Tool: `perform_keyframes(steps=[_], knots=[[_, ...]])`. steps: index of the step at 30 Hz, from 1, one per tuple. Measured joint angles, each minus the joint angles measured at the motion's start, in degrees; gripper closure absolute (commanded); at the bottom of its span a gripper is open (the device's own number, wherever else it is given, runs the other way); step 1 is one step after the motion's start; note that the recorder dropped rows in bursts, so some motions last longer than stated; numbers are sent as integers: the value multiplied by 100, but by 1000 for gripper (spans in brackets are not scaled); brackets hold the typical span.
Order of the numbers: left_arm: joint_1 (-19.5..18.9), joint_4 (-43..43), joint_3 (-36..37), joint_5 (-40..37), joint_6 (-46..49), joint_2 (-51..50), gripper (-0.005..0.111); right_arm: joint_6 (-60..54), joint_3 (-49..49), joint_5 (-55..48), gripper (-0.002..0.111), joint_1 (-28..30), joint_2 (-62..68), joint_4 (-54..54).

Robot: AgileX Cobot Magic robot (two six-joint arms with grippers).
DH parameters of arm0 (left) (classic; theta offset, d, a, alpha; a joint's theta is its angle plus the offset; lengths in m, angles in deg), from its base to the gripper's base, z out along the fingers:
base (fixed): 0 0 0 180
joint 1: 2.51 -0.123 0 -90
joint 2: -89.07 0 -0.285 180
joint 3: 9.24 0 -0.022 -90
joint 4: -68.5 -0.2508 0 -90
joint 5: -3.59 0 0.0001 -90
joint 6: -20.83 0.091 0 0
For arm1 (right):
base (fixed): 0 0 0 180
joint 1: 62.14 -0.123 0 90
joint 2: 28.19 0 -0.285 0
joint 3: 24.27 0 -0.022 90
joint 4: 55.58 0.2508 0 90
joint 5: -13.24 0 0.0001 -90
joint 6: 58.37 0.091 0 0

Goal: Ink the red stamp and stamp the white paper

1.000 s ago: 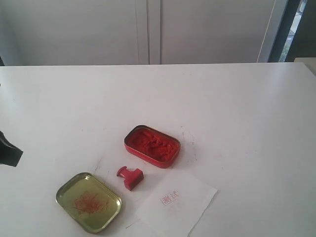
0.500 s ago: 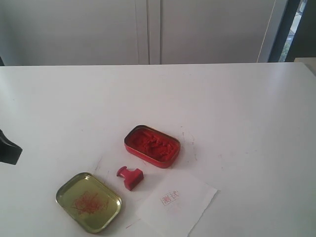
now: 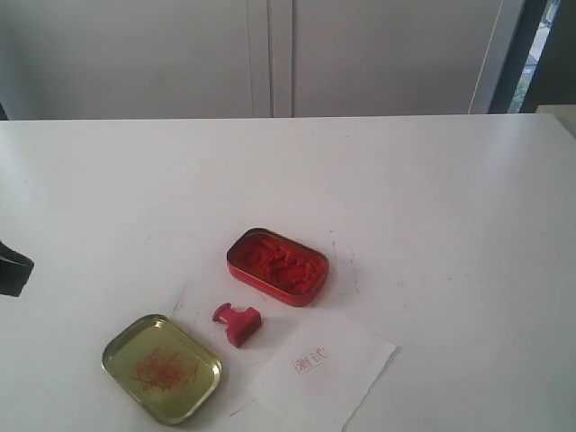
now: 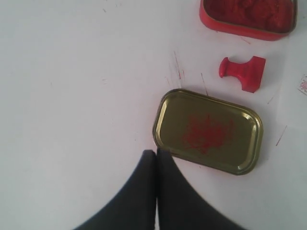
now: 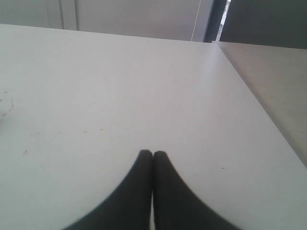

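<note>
Though near paper [image 3: 346, 389], red stamp [image 3: 238, 324] clear

- The left gripper [image 4: 156, 152]: two smooth matte black fingers, broad at the base, curving in to narrow rounded tips.
- The right gripper [image 5: 152, 153]: same black, flared fingers.
- The left arm [image 3: 13, 272]: a black, angular piece.

The stamp [image 3: 238, 323] is placed on the desk [image 3: 432, 198] between the ink tin [image 3: 277, 265], the lid [image 3: 162, 367] and the paper [image 3: 322, 367].
</note>
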Motion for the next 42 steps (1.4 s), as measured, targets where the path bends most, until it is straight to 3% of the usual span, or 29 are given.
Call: perform_keyframes(steps=[5,13,23,34,42], knots=[[-76,0,0,0,0,283,107,0,0,0,108,0,0,0],[-638,0,349,43,0,745,107,0,0,0,108,0,0,0],[-1238,-12,1354,601,0,1826,107,0,0,0,108,0,0,0],[-1415,-300,2549,1237,0,3277,107,0,0,0,108,0,0,0],[-1921,-309,3490,1687,0,4591,107,0,0,0,108,0,0,0]])
